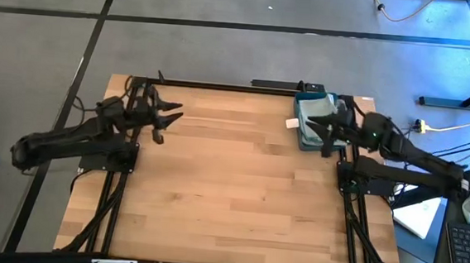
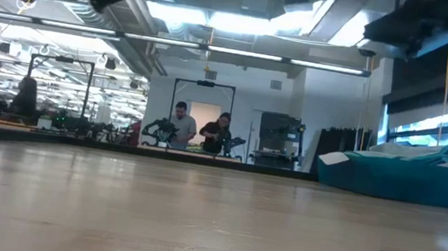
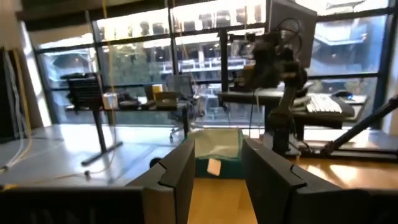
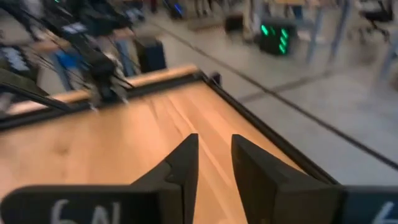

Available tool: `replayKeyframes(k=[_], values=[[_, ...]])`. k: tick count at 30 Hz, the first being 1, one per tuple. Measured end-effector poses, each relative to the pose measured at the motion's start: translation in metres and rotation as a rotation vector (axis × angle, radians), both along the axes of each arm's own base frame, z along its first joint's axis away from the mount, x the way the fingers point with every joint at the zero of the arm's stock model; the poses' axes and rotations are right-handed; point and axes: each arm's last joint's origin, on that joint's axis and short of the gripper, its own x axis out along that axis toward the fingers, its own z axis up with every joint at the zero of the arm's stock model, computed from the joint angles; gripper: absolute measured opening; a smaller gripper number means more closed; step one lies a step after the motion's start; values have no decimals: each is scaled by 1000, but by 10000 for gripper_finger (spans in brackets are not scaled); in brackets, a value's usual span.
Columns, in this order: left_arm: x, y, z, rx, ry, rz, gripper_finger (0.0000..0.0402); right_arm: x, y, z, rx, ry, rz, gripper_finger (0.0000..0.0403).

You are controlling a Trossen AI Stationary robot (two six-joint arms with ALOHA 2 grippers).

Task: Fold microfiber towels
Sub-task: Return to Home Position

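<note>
Towels: the folded microfiber towels point(image 1: 313, 112), pale blue and teal, lay stacked in the rigid blue plastic bin point(image 1: 304, 145) at 1 o'clock on the pale wooden table point(image 1: 230, 197). In the low view the stack point(image 2: 413, 154) rose above the bin's rim. No towel showed on the boards.
Left gripper: the left gripper point(image 1: 170, 117) hung at 10 o'clock, pointing toward 3 o'clock. Its jaws stood partly open and empty.
Right gripper: the right gripper point(image 1: 326, 128) hung over the bin at 1 o'clock, pointing toward 9 o'clock. Its jaws were parted by a narrow gap and held nothing.
Step in hand: this looked like the retreat to rest, with the folding apparently finished.
Doing it well: the right arm would best rise clear of the stack before drawing back toward 3 o'clock, so that no finger snags the top towel or the small white tag point(image 1: 292, 124). Both arms would do well to keep their jaws apart and move slowly.
Edges: the bin sat close to the far rail, and the tag hung past its 9 o'clock wall.
Open room: the middle and the whole near half, 4 to 8 o'clock, lay free. The arms were well apart, so their paths need not cross.
</note>
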Motion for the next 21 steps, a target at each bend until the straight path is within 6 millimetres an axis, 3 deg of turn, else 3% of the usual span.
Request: replayKeyframes(k=[6, 11, 17, 21], values=[[-22, -10, -18, -11, -37, 13, 124, -16, 14, -40, -51, -172, 122, 69], [-29, -14, -47, -56, -61, -4, 124, -20, 17, -76, -52, -215, 148, 52], [-32, -17, -67, -119, -38, -47, 124, -27, 24, -89, -38, -254, 261, 38], [-30, -19, -74, -146, -10, -94, 124, -23, 22, -107, -68, -184, 254, 31]])
